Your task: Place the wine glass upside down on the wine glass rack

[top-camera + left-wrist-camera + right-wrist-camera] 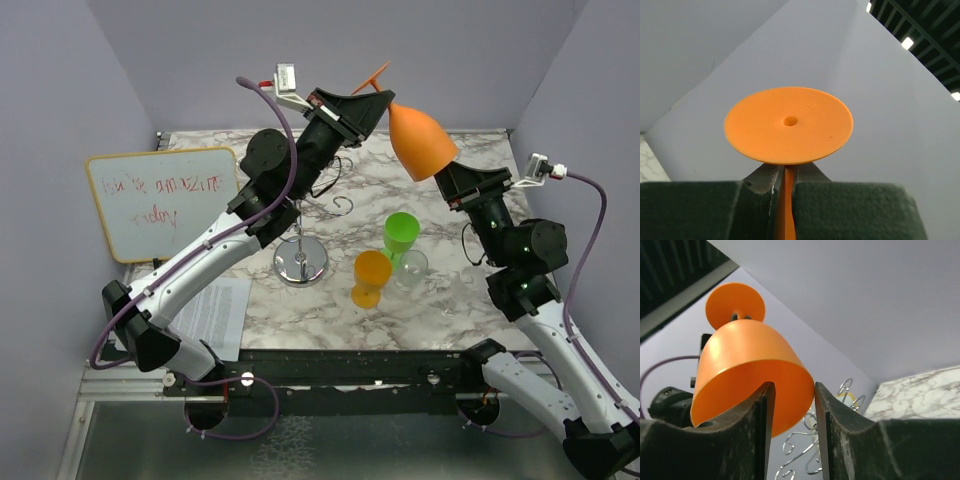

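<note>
Mia: Where is the orange plastic wine glass [420,140]?

Tom: Up in the air, between the two hands. It lies on a slant. Its flat round foot points to the left hand [372,102]. Its open mouth points to the right hand [450,172].

Mia: What is the left hand doing?

Tom: Its two fingers [715,210] are squeezed onto the thin stem, just under the foot. It holds the glass tight.

Mia: And the right hand?

Tom: Its fingers [850,440] stand apart. The rim of the bowl sits in the gap between them. One finger looks like it touches the side of the bowl. I cannot tell about the other one.

Mia: Where is the shiny chrome wire wine glass rack [300,262]?

Tom: Down below the left hand, standing up straight on the white marble tabletop [460,310]. The glass is not on it yet.

Mia: What else is there?

Tom: Down below the right hand, a bit toward the left hand's side, stand a green plastic cup [401,235], an orange plastic goblet [371,277] and a small clear glass [412,268], close together. A white writing board [162,200] leans well off to the outer side of the left hand. A printed sheet of paper [215,315] lies far below that hand, by the arm.
</note>
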`<state>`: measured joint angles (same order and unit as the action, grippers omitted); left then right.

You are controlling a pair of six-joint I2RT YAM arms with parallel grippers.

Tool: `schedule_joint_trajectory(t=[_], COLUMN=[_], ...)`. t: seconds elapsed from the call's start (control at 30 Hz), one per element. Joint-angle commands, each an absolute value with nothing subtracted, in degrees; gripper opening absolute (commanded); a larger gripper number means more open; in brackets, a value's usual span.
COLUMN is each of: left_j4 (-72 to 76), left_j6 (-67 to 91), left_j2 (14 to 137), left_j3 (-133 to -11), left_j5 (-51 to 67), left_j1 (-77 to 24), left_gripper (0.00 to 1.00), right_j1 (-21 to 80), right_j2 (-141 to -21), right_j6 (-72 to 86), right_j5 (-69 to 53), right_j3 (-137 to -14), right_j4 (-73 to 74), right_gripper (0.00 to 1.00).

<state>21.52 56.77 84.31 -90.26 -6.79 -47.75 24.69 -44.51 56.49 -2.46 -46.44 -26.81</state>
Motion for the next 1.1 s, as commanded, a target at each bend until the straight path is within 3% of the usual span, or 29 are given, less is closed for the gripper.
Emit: schedule_joint_trajectory(t=[0.0, 0.1, 0.37, 0.67, 0.87, 1.07], left_j4=[23.5, 23.4, 22.9, 24.9, 27.2, 28.0], left_j6=[42.9, 34.9, 11.0, -8.7, -13.5, -16.7], left_j2=[83.9, 84.1, 86.5, 87.4, 85.7, 84.2], left_j3=[-93.9, -95.4, -99.1, -94.6, -89.6, -87.1], left_j5=[-9.6, -8.7, -2.5, 9.6, 16.5, 20.6], left_j1=[-47.0, -47.0, -47.1, -47.1, -47.0, -47.1], left_gripper=[0.00, 0.00, 0.00, 0.00, 0.00, 0.00], right_j1=[24.9, 24.9, 24.9, 24.9, 24.9, 24.9], right_j2=[-41.7, -40.0, -39.3, -44.9, -51.1, -54.4], right_j6=[53.7, 51.2, 52.4, 43.5, 49.5, 57.1], right_j5=[-1.8, 2.9, 7.9, -13.0, -20.5, -20.3], right_j3=[-51.1, -53.0, -56.5, -64.2, -68.9, -69.6], right_j4=[-14.8, -6.8, 9.5, -5.9, -10.8, -12.9], right_gripper=[0.52, 0.65, 0.68, 0.83, 0.84, 0.79])
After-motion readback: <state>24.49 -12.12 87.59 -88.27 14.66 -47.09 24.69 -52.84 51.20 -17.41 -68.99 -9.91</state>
